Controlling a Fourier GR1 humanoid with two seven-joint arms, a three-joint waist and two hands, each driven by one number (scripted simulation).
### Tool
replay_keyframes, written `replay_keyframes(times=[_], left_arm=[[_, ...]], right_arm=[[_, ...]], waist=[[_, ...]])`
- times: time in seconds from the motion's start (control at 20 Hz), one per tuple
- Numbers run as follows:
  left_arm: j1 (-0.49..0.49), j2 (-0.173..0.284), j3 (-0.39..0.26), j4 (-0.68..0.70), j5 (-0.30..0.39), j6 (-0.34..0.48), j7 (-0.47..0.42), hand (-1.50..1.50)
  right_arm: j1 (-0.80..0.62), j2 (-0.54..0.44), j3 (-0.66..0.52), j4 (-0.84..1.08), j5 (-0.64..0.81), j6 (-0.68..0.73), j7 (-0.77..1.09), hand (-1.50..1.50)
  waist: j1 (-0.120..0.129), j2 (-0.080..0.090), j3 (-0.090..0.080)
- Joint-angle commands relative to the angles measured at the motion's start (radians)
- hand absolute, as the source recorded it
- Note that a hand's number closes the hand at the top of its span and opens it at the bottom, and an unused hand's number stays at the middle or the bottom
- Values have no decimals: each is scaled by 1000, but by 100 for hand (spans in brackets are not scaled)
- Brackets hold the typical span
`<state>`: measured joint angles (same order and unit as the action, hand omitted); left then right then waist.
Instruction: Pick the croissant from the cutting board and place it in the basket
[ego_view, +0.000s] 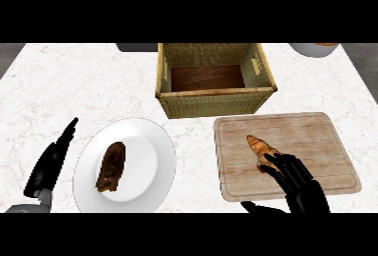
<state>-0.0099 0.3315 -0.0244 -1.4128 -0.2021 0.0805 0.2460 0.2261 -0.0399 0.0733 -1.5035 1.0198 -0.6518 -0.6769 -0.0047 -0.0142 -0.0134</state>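
Right hand (299, 180) on the croissant (260, 145) near the board (325, 135) centre, fingers curling over its near end, grasp not closed; left hand (48, 165) resting straight-fingered by the worktop's (88, 80) left edge. Risk: narrow hold, likely to slip or catch the basket (214, 100) front wall. White marble worktop; plate (148, 150) with dark pastry (111, 166) at front left

A golden-brown croissant (259, 146) lies slantwise on the pale wooden cutting board (310, 135). Behind the board stands the square woven basket (214, 102), open-topped with a dark wooden floor.
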Motion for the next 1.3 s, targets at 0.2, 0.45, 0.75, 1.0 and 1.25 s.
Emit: replay_keyframes(times=[0.2,0.45,0.75,1.0,1.25], left_arm=[[-8,6,14,-6,-6,-27,12,0],[17,14,43,43,7,-35,-61,0],[7,-21,11,17,-14,-13,-33,0],[5,-13,11,0,-21,-14,-3,0],[0,-13,22,18,-22,-12,2,0]], right_arm=[[-12,16,75,71,100,-3,-18,150],[-20,37,96,97,124,-179,3,150],[4,3,-118,38,220,159,338,150],[-39,-40,-200,-96,289,443,600,150],[-217,-37,-162,-429,316,798,829,150]], waist=[[7,14,14],[7,15,14],[6,29,5],[14,23,3],[4,9,7]])
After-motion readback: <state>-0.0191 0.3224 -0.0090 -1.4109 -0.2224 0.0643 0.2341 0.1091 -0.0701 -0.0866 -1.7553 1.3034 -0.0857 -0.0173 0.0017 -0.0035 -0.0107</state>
